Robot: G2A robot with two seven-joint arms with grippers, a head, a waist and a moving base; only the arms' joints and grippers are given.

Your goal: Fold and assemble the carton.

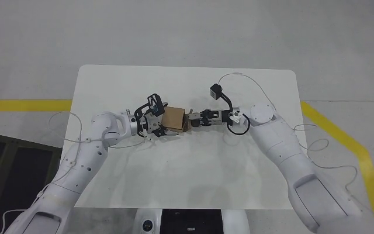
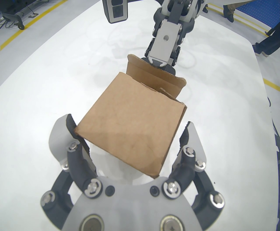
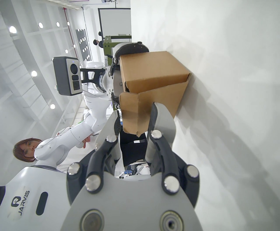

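- Carton [image 1: 174,118] of brown card: its closed end sits in the gap of the left gripper [image 2: 128,120], whose jaws are spread wide and clamp nothing. One finger [image 2: 60,137] touches a corner of that end, and the other finger [image 2: 194,142] stands just beside the opposite edge, barely apart.
- At the carton's open end the right gripper [image 3: 135,109] is about a third open. A raised flap [image 3: 131,102] stands across the gap between its fingers, and the finger nearer the table [image 3: 160,122] overlaps the flap's face. Whether the pads press on the card I cannot tell.
- That raised flap stands between the right gripper and the inside of the carton, barring the opening. A smaller flap [image 2: 167,91] just beside it is bent inward.
- The carton lies with one face on the white table [image 1: 175,175], near the middle and a little toward the far edge. It is directly between the two grippers, which face each other along its length.
- Both arms lie low over the table, one on each side, so the carton is hemmed in at its two ends and open along its long sides.
- A grey camera box [image 2: 114,9] on the right wrist hangs above the table beyond the carton, near the right gripper.
- A yellow line [image 1: 35,105] runs on the floor past the table's sides.
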